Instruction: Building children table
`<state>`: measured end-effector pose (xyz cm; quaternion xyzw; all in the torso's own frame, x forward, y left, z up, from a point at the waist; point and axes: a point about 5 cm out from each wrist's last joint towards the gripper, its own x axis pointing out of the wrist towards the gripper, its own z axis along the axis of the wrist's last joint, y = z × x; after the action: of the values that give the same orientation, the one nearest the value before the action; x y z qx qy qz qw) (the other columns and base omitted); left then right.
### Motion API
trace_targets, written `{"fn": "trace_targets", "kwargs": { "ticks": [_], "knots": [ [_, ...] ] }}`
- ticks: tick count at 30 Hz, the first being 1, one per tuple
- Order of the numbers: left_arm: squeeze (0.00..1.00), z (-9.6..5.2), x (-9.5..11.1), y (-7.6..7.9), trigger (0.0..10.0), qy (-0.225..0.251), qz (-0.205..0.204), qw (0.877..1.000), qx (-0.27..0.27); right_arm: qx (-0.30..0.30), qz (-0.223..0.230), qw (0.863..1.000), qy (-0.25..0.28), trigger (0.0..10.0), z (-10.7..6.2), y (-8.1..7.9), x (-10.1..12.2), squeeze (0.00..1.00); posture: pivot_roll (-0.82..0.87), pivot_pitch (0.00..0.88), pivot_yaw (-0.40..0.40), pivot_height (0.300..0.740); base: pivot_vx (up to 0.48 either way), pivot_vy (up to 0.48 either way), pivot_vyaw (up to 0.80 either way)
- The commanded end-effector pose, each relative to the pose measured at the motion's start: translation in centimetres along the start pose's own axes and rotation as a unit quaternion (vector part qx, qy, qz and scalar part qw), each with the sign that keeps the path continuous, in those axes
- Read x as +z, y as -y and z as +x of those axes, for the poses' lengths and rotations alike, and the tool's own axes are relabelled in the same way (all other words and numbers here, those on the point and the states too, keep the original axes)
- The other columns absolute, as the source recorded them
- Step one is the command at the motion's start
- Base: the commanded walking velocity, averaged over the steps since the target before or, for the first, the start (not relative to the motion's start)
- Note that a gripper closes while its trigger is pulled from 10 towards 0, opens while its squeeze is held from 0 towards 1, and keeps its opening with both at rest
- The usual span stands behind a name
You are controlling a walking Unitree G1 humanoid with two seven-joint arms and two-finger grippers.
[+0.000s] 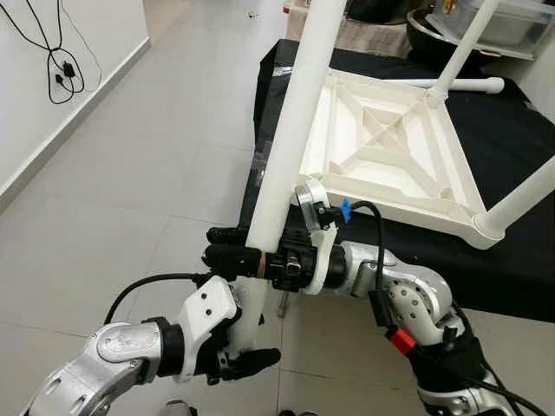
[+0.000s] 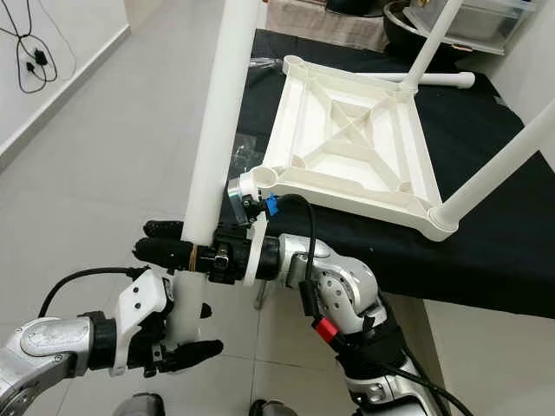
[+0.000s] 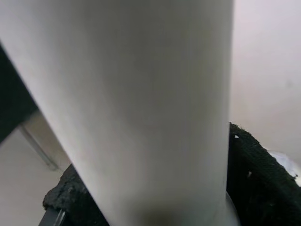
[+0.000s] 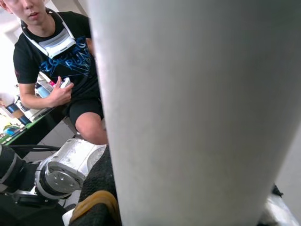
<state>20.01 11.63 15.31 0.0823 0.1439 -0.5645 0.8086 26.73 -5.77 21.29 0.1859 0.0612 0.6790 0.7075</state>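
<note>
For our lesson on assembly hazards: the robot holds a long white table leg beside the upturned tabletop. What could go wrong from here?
1. Both grippers, right and left, clamp the white leg low down; its long upper part could swing and knock the two legs already fitted.
2. The upturned tabletop lies near the black table's edge; a push while seating the leg could shift it.
3. A person sits close, perhaps within the leg's sweep.

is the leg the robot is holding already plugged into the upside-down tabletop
No, the white leg is gripped by the right gripper and left gripper beside the tabletop, apart from its empty corner socket.
</note>
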Motion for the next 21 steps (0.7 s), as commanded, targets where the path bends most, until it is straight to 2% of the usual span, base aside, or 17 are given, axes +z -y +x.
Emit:
{"fn": "trace_targets", "kwargs": {
  "ticks": [1,2,3,4,9,10,12,15,19,21],
  "knots": [
    [0.00,0.0,-0.4,0.5,10.0,-0.013,-0.008,1.000,-0.015,0.031,-0.002,1.000,0.000,0.0,0.2,-0.8,0.1,0.00,0.14,0.145,-0.119,0.740,0.000,0.000,0.00],
    [0.69,0.0,-0.3,0.2,10.0,-0.008,-0.007,1.000,-0.004,0.027,-0.003,1.000,0.001,0.0,0.2,-0.8,0.1,0.00,0.14,0.145,-0.120,0.740,0.000,0.000,0.00],
    [0.69,0.0,-0.3,0.0,10.0,-0.005,-0.007,1.000,0.004,0.024,-0.005,1.000,0.003,0.0,0.1,-0.7,0.2,0.00,0.14,0.145,-0.120,0.740,0.000,0.000,0.00],
    [1.00,-0.2,-0.2,-0.3,10.0,-0.002,-0.006,1.000,0.014,0.024,-0.009,1.000,0.001,0.0,0.1,-0.6,0.3,0.00,0.14,0.142,-0.119,0.740,0.000,0.000,0.00],
    [1.00,-0.6,-0.3,-1.0,10.0,-0.007,0.003,0.999,0.041,0.009,-0.019,1.000,0.006,0.0,-0.4,-0.1,0.8,0.00,0.14,0.141,-0.119,0.740,0.000,0.000,0.00],
    [0.00,-0.8,-0.5,-1.3,10.0,-0.011,0.006,0.999,0.051,0.003,-0.020,1.000,0.011,0.0,-0.7,0.1,1.1,0.00,0.14,0.137,-0.119,0.740,0.000,0.000,0.00],
    [0.00,-1.1,-0.7,-1.5,10.0,-0.016,0.005,0.998,0.062,-0.002,-0.025,1.000,0.011,0.0,-0.9,0.3,1.3,0.00,0.14,0.137,-0.119,0.740,0.000,0.000,0.00],
    [0.00,-2.0,-1.1,-1.7,10.0,-0.018,-0.014,0.997,0.080,-0.044,-0.044,0.998,0.014,0.0,-1.8,1.4,1.9,0.00,0.14,0.135,-0.122,0.740,0.000,0.000,0.00],
    [0.00,-2.3,-1.2,-1.6,10.0,-0.018,-0.018,0.996,0.085,-0.064,-0.050,0.997,0.017,0.0,-2.3,2.0,2.0,0.00,0.14,0.135,-0.125,0.740,0.000,0.000,0.00],
    [0.00,-2.6,-1.7,-1.3,10.0,-0.021,-0.024,0.994,0.106,-0.110,-0.067,0.991,0.025,0.0,-3.6,3.2,2.6,0.00,0.14,0.135,-0.127,0.740,0.000,0.000,0.00]
  ]
}}
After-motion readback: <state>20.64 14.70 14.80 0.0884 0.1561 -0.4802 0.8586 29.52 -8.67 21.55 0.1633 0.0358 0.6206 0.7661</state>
